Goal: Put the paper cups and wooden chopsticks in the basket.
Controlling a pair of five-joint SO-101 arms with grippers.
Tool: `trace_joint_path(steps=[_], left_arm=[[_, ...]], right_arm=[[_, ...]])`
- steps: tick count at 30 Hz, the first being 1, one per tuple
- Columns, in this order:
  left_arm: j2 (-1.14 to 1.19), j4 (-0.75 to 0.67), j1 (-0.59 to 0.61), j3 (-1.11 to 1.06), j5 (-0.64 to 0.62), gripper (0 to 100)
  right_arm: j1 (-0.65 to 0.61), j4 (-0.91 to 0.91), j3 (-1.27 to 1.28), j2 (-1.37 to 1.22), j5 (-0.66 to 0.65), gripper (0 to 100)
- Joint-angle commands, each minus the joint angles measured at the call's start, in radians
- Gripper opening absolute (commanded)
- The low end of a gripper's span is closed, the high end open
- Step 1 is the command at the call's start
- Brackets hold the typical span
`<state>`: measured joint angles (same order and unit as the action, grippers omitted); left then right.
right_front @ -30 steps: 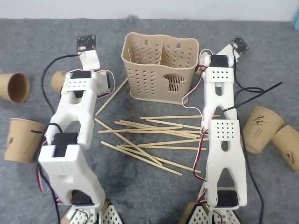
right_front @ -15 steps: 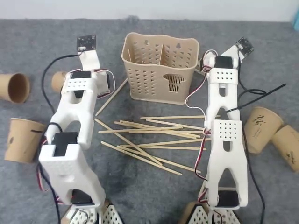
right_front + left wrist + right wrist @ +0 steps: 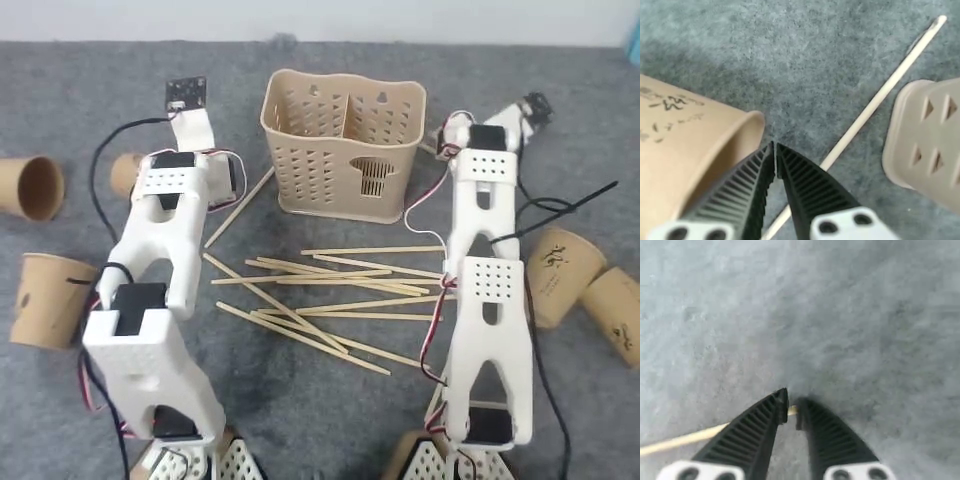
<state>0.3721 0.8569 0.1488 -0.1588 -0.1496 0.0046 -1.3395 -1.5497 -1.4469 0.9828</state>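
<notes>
Lying at the centre of the high view, loose chopsticks are spread on the grey surface below the basket, which stands upper centre. Paper cups are seen at the left and right edges. The right tool is clenched on 1 chopstick; the left tool is clenched empty beside 1 cup.

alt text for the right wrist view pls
The right tool, black and ridged, is shut on the end of a wooden chopstick that sticks out to one side. Beneath lies grey carpet.
</notes>
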Motion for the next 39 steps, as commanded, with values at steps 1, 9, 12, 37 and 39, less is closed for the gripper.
trace_joint_path(steps=[1, 9, 12, 37, 39], left_arm=[[-0.018, 0.008, 0.006, 0.019, 0.026, 2], [-0.018, 0.005, 0.006, 0.019, 0.026, 2], [-0.018, 0.005, 0.006, 0.021, 0.026, 2], [-0.018, 0.000, 0.005, 0.025, 0.026, 2], [-0.018, -0.008, 0.003, 0.025, 0.026, 2]], right_arm=[[0.044, 0.027, 0.008, 0.004, 0.037, 1.8], [0.104, 0.015, -0.002, 0.015, 0.040, 0.6], [0.142, -0.008, -0.020, 0.025, 0.035, 0.6], [0.398, -0.464, -0.075, 0.197, -0.264, 0.6], [0.406, -0.464, -0.003, 0.220, -0.284, 0.6]])
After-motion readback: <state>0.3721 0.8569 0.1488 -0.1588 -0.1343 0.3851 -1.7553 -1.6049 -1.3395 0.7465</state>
